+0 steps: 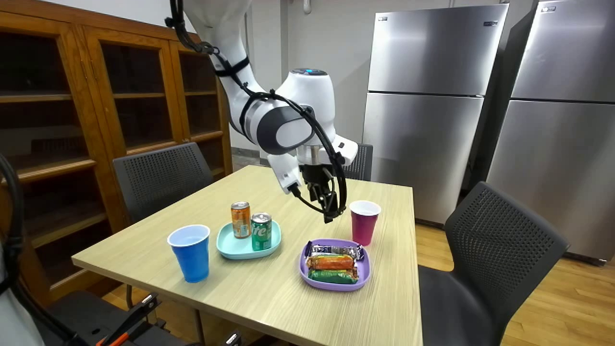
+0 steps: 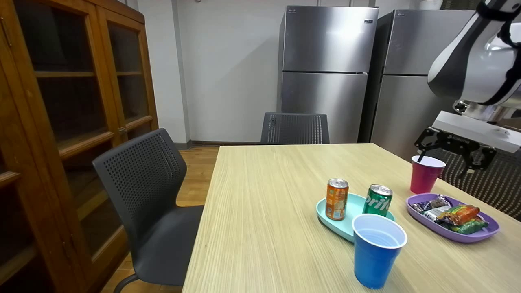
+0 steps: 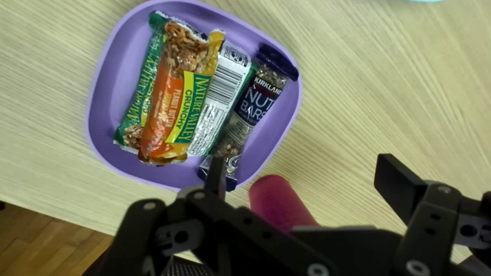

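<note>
Bounding the scene in both exterior views were a brown wooden cabinet (image 1: pixel 92 101) with glazed doors and a metallic-grey two-door refrigerator (image 1: pixel 423 154); a second, similar refrigerator (image 1: pixel 552 173) stood beside it. A rectangular table (image 2: pixel 264 203) with a pale wood-grain top occupied the foreground. A white robot arm (image 1: pixel 305 91) extended over it. The black two-finger gripper (image 3: pixel 301 167) hung above the table, its fingers spread well apart and nothing clamped between them. Near the gripper, a shallow purple tray (image 3: pixel 111 96) with rounded corners rested on the table. A shallow turquoise tray (image 1: pixel 232 248) with rounded corners lay apart from it. A tapered magenta cup (image 1: pixel 363 228) with a white interior stood upright just beside the purple tray, also near the gripper. A tapered blue cup (image 1: pixel 192 259) with a pale interior stood upright near the turquoise tray. The turquoise tray carried an orange metal can (image 1: pixel 241 220) and a green metal can (image 1: pixel 261 232), both upright. The purple tray held an orange-wrapped bar (image 3: pixel 176 99) overlapping a green-wrapped bar (image 3: pixel 142 90), a barcoded white packet (image 3: pixel 221 92) and a dark purple nut bar (image 3: pixel 247 109).
</note>
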You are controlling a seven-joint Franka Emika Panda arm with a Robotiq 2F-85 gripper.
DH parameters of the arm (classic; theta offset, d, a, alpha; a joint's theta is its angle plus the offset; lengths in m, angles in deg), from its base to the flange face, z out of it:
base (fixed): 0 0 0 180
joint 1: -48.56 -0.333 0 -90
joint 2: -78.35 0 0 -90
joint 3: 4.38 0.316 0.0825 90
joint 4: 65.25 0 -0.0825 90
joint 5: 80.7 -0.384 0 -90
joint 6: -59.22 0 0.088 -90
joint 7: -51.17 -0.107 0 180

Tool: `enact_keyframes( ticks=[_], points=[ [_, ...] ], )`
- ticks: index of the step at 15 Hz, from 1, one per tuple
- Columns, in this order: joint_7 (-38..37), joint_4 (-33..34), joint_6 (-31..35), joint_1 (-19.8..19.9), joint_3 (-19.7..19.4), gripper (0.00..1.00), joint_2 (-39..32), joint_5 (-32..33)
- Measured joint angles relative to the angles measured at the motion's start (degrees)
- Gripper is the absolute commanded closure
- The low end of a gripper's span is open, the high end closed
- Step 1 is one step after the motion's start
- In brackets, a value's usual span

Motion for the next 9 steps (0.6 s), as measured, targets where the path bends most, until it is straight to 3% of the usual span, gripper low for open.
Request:
enact_keyframes(
  ticks=[9],
  points=[
    [0.1,-7.7,-6.0,-2.0,0.0,0.0,11.6,9.2]
  ],
)
